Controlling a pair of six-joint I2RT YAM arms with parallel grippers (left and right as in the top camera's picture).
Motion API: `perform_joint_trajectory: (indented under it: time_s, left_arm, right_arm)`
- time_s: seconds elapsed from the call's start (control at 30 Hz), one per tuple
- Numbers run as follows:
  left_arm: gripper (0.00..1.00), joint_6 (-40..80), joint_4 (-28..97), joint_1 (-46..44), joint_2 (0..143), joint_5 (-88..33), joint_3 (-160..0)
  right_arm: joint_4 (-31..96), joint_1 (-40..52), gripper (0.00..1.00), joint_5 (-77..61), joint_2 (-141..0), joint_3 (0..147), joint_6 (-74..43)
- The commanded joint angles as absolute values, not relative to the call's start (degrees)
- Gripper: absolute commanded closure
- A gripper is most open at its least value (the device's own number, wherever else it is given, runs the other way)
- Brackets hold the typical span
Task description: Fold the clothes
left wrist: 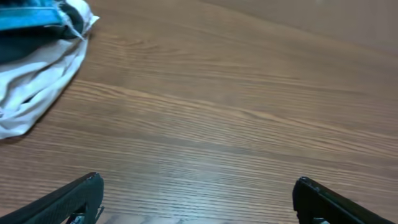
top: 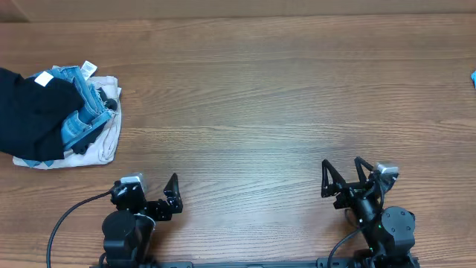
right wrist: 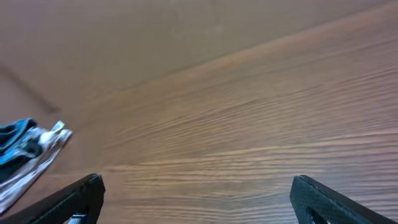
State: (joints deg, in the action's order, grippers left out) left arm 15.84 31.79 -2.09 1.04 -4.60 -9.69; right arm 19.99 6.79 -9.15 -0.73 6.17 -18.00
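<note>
Of the clothes at the right, only a small light-blue sliver (top: 473, 77) shows, at the far right edge of the overhead view; the rest lies out of view. My left gripper (top: 151, 187) (left wrist: 198, 184) is raised above the front left of the table, open, with only bare wood between its fingers. At the front right, my right gripper (top: 343, 168) (right wrist: 198, 182) is likewise open and holds nothing. Both are far from the light-blue sliver.
A pile of other garments (top: 63, 112) lies at the left: a black piece, blue denim and white cloth beneath. Its white cloth (left wrist: 31, 84) shows at the top left of the left wrist view, and the pile (right wrist: 25, 149) at the left in the right wrist view. The table (top: 260, 97) is wood-grained.
</note>
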Motion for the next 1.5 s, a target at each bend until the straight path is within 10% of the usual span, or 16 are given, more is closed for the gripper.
perform_joint_trajectory:
  time_s: [0.0, 0.8, 1.03, 1.47]
  left_arm:
    - [0.00, 14.11, 32.45, -1.52, 2.59, -6.46, -17.93]
    - [0.00, 16.27, 75.29, -1.52, 76.69, -14.22, -93.78]
    - [0.00, 12.78, 79.46, -1.52, 82.24, -23.11, -94.02]
    - [0.00, 12.86, 79.53, -1.50, 81.60, -21.69, -94.02]
  right_arm:
    - [20.23, 7.01, 0.00, -15.20, -0.73, 9.54, -17.98]
    - [55.86, 5.69, 0.00, -13.34, -67.26, 74.59, -16.12]
    - [71.81, -12.67, 0.00, -4.95, -87.77, 96.07, -17.65]
    - [60.14, -46.94, 0.09, 1.58, -103.07, 97.14, -28.32]
